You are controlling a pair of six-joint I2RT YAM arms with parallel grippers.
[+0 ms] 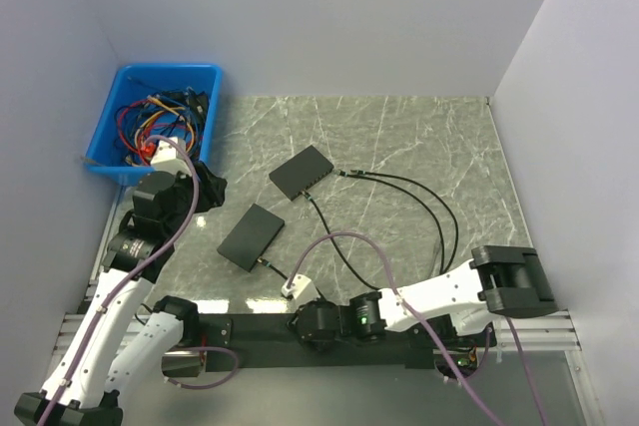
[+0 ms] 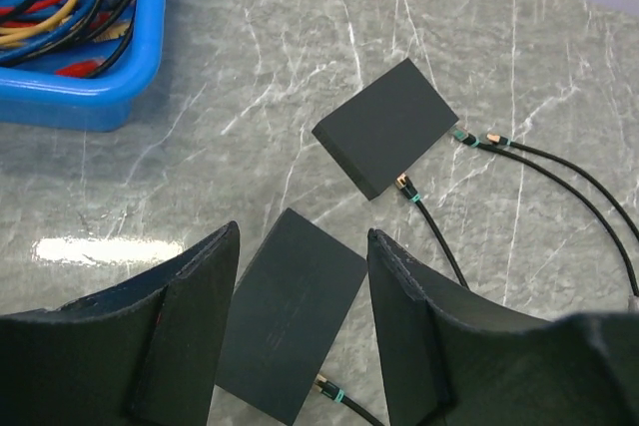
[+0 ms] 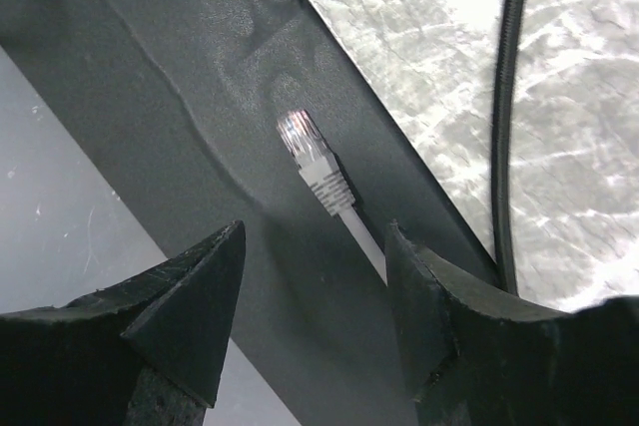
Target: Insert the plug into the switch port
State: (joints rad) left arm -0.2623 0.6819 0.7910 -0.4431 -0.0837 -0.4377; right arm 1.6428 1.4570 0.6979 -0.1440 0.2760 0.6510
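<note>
Two flat black switches lie on the marble table: a far one [image 1: 303, 171] [image 2: 384, 127] and a near one [image 1: 252, 236] [image 2: 290, 311], each with a black cable plugged in. The white plug [image 1: 297, 284] [image 3: 315, 162] lies free on the black base rail at the table's front edge, its white cable running back past my right finger. My right gripper [image 1: 318, 324] [image 3: 315, 236] is open just behind the plug, not touching it. My left gripper [image 1: 205, 192] [image 2: 302, 236] is open and empty, raised above the near switch.
A blue bin [image 1: 165, 119] [image 2: 80, 97] full of coloured cables stands at the back left. Black cables [image 1: 439, 216] loop from beside the far switch across the right half of the table. Another black cable [image 3: 504, 117] lies beside the rail.
</note>
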